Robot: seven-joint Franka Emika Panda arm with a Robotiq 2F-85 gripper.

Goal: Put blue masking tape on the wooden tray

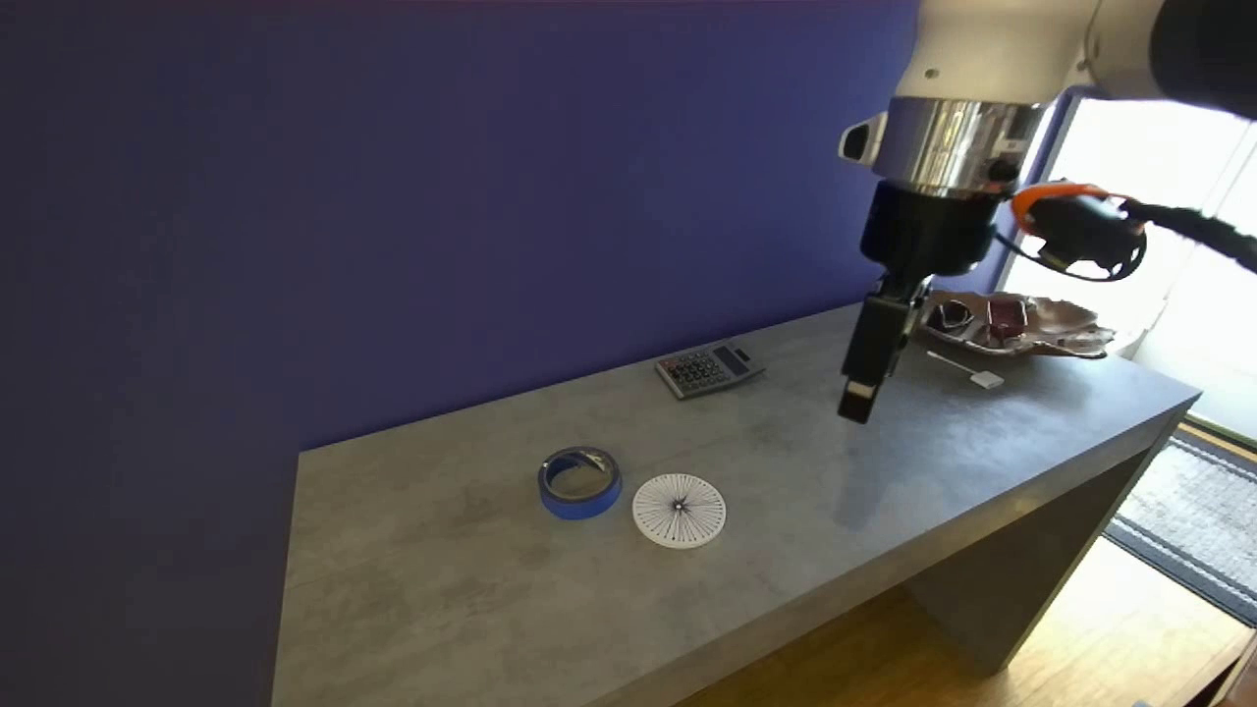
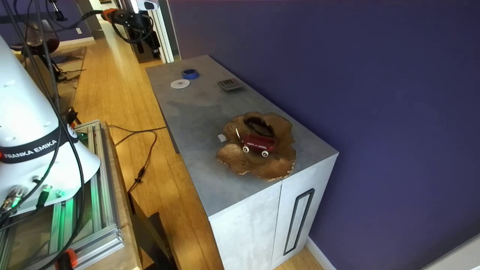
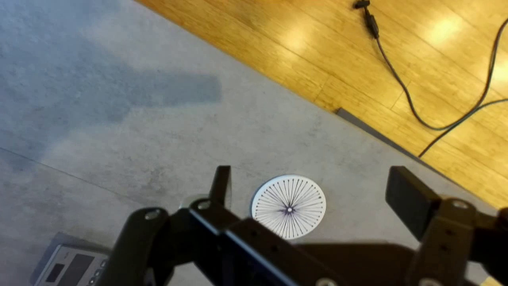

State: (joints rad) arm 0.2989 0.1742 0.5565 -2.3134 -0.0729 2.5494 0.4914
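Progress, judged from the present layout: transfer not yet made, main work all left. On the surface (image 1: 412,579), lying flat: blue masking tape (image 1: 581,508), hollow middle upward, uncovered. Just beside, with a narrow gap between: white disc (image 1: 679,511). Well apart, toward the opposite end: wooden tray (image 2: 240,159), bearing a red toy wagon (image 2: 258,142) and a dark curved item (image 2: 258,126) too unclear to name. Blue masking tape on the surface, then, not in the wooden tray.

Tool (image 3: 310,186): jaws spread wide in the wrist view, nothing gripped. In both exterior views, hanging well above the surface, touching nothing. Below the gap between the jaws in the wrist view, white disc, beneath rather than held. Blue masking tape not made out from there; perhaps masked by the tool's own body.

Done: nothing beyond a ready, unladen tool, by the look of things. Left: align over the ring, descend, close on it, lift, carry past the calculator (image 1: 709,369) to the wooden tray, lower, release, back away.

Likely next call: a sideways shift off the white disc toward the blue masking tape before any descent. Possible trouble: a jaw clipping the white disc, given such closeness. For the drop, wood beside the red toy wagon probably best, with limited flat room around it. White adapter (image 2: 222,138) just beside the wooden tray's edge, worth steering clear of.
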